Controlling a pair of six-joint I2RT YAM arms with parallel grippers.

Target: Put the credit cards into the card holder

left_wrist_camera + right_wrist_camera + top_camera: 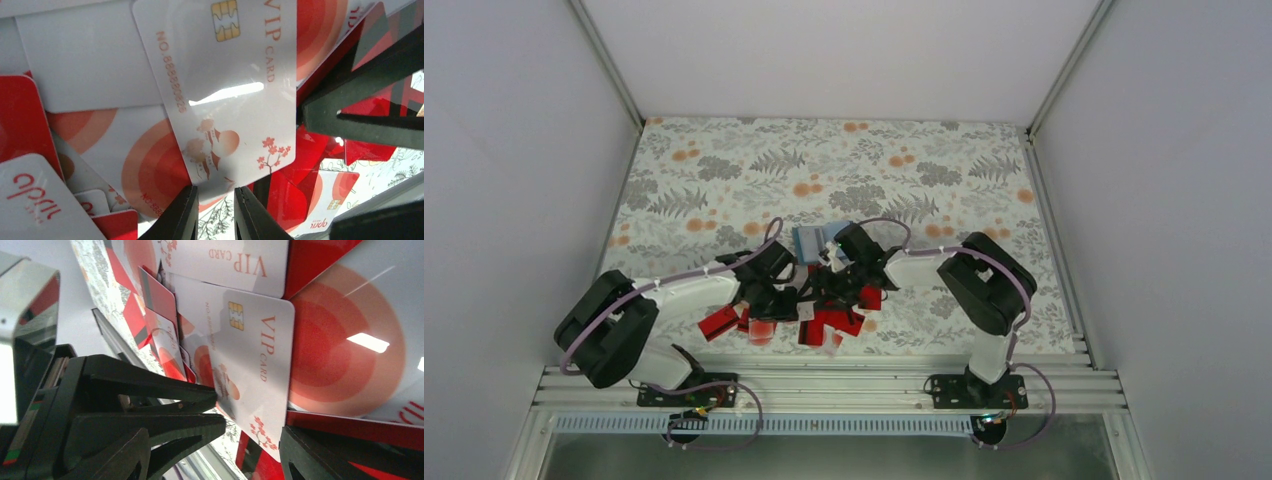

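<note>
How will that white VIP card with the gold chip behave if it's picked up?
Probably stiff and light: the white VIP card looks thin, with straight, unbent edges. The glare stripe across its face suggests a glossy surface, so it may slip in a pinch or slide across the other cards beneath it.

Top view looks down from behind — wrist views closely share a white card [225, 100].

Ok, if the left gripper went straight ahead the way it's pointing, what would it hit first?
The white VIP card. Its near edge sits right at the tips of the left gripper, possibly already between them; the left wrist view leaves the depth unclear.
</note>
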